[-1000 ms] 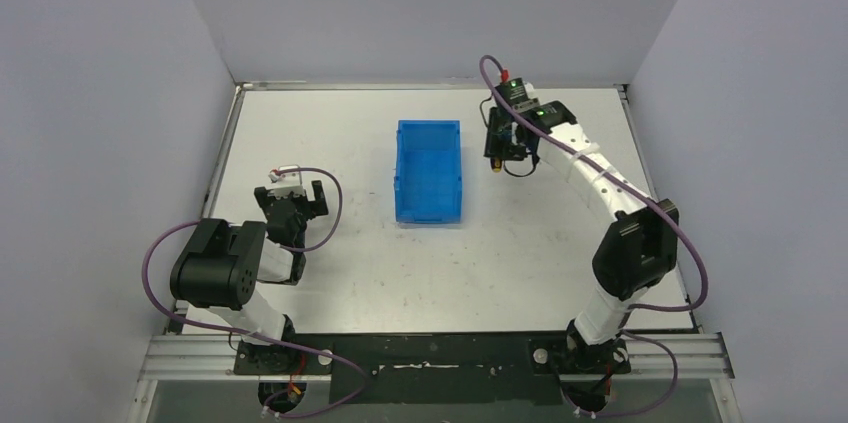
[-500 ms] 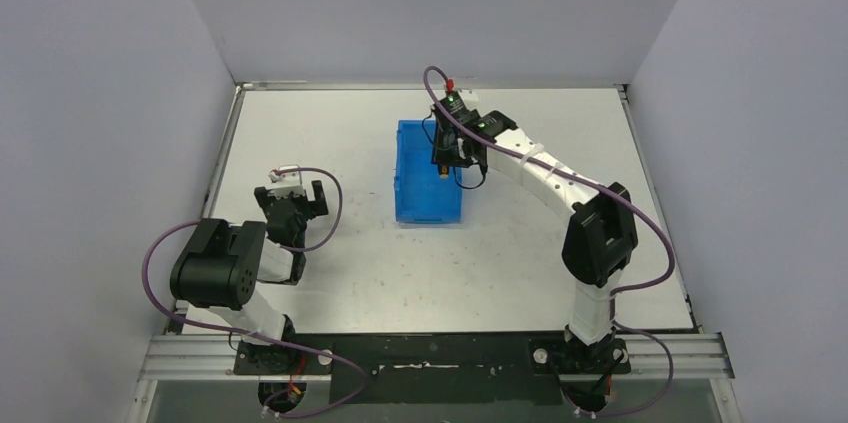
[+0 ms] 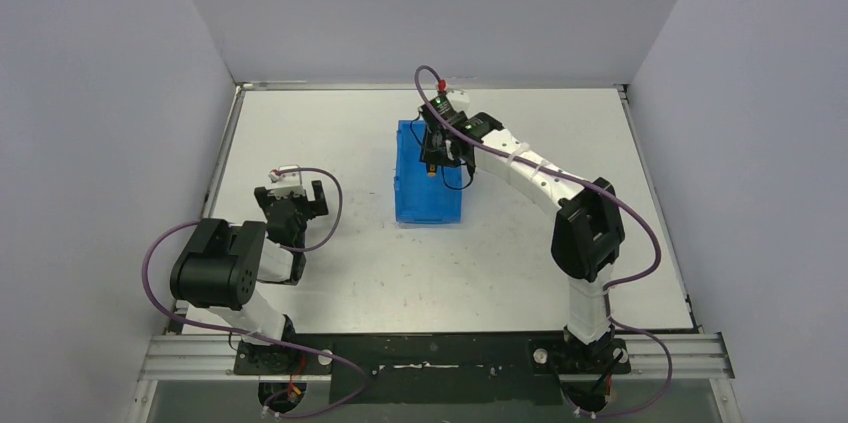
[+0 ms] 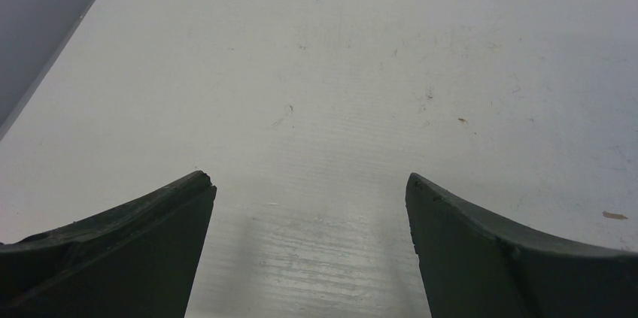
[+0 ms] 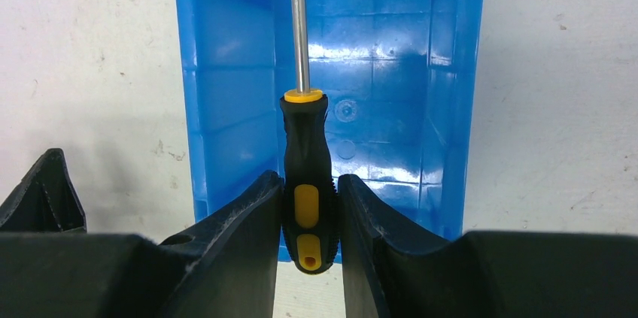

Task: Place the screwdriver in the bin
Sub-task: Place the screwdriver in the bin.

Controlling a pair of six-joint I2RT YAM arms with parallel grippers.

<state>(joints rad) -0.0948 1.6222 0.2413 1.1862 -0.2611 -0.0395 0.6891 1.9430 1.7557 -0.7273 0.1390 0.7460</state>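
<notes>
The blue bin (image 3: 428,193) stands open-topped in the middle of the table; it also fills the right wrist view (image 5: 226,107). My right gripper (image 3: 433,157) hovers over the bin's far half, shut on the screwdriver (image 5: 307,183). Its fingers (image 5: 248,213) clamp the black and yellow handle, and the thin metal shaft points out over the bin's inside. In the top view only a small yellow bit of the screwdriver (image 3: 431,172) shows. My left gripper (image 3: 296,186) is open and empty above bare table at the left, far from the bin; its fingers (image 4: 150,235) stand wide apart.
White table (image 3: 520,263) with raised edges, enclosed by grey walls at left, back and right. The right arm (image 3: 540,178) stretches diagonally from its base towards the bin. Purple cables loop off both arms.
My right gripper has carried the screwdriver leftwards from right of the bin to above the bin's far half. The left arm has not moved.
</notes>
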